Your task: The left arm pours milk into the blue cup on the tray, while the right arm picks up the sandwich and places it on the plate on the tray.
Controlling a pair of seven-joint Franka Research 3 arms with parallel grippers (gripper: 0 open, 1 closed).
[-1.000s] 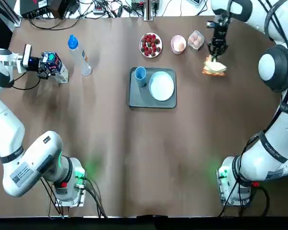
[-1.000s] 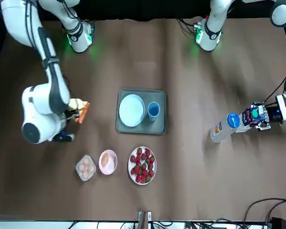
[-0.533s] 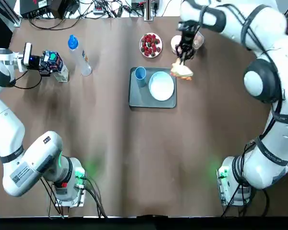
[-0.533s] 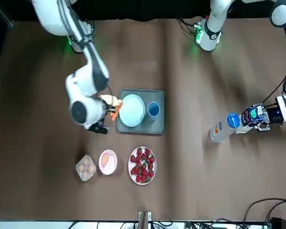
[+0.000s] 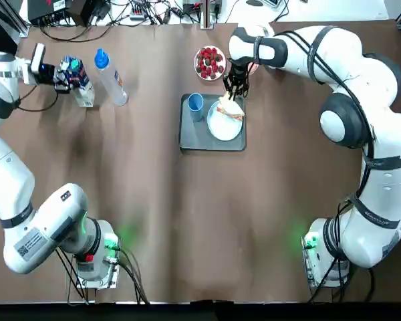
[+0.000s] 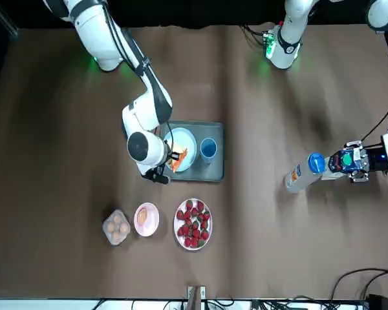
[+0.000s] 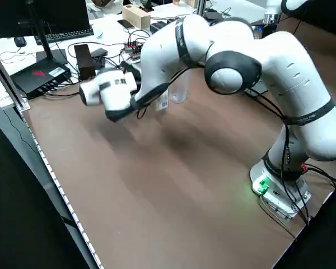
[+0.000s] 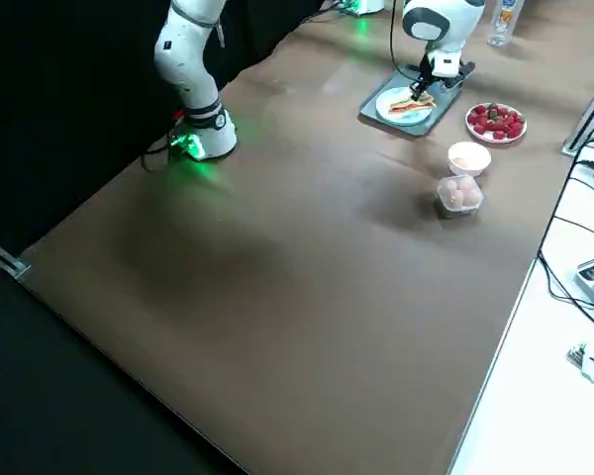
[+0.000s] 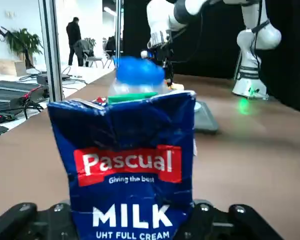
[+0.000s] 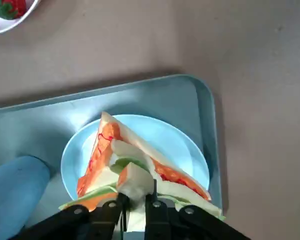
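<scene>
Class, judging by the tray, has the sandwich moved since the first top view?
Yes. The sandwich has gone left in the top view, from well right of the tray to over its plate.

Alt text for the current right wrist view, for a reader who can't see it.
The right gripper holds a sandwich over a pale blue plate on a grey-blue tray. A blue cup stands beside the plate, and part of a strawberry bowl shows in a corner.
</scene>
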